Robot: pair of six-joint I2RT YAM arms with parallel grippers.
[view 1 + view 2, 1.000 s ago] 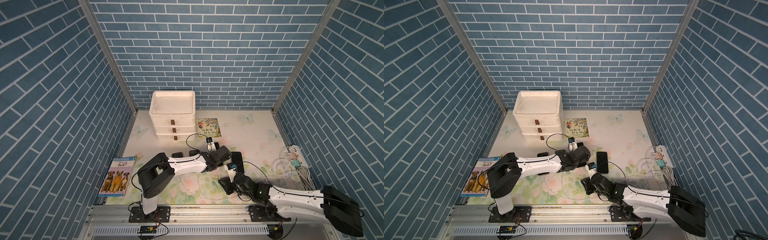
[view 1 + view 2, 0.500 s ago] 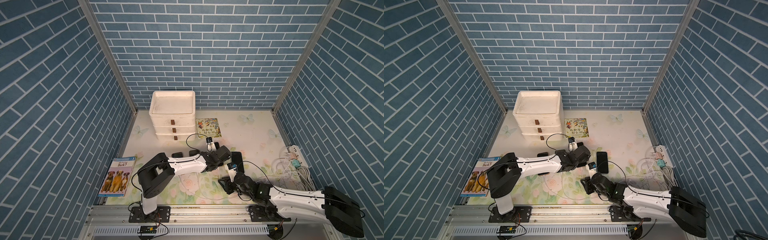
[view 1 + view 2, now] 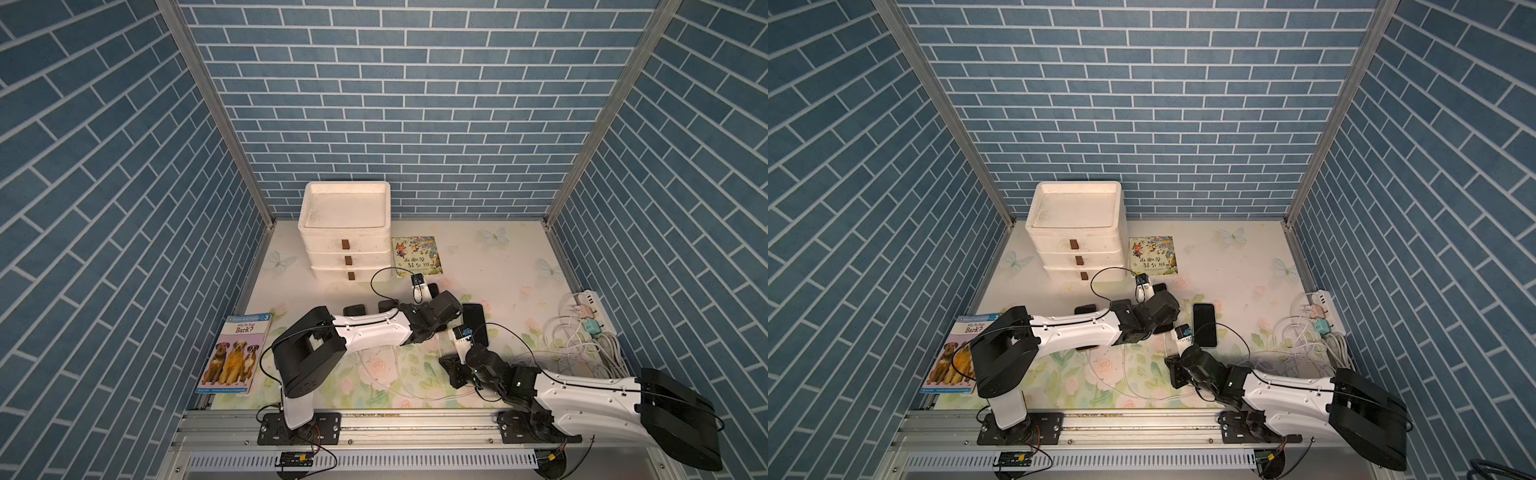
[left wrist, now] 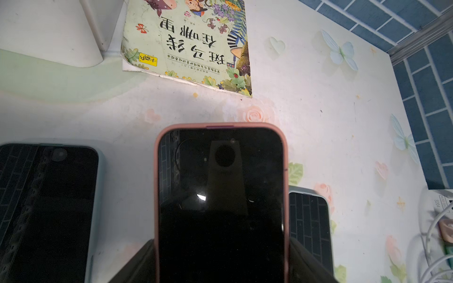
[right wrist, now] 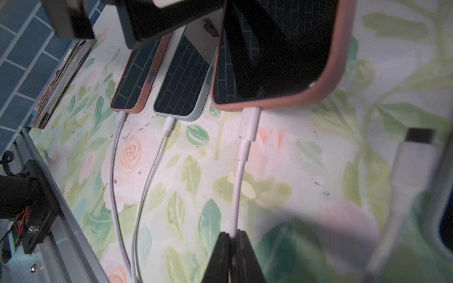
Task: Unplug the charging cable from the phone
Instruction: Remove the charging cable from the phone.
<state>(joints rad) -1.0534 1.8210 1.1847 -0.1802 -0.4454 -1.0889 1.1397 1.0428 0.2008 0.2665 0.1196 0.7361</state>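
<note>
Drawer unit (image 3: 345, 249), dog book (image 3: 235, 353), power strip (image 3: 590, 305)

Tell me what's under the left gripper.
A pink-cased phone is held screen up off the table, gripped at its sides by the left gripper. In both top views that gripper covers most of it; the right wrist view shows the charging cable plugged into its end.

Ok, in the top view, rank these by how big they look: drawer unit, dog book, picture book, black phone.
1. drawer unit, though its height brings it nearer the camera
2. dog book
3. picture book
4. black phone
</note>
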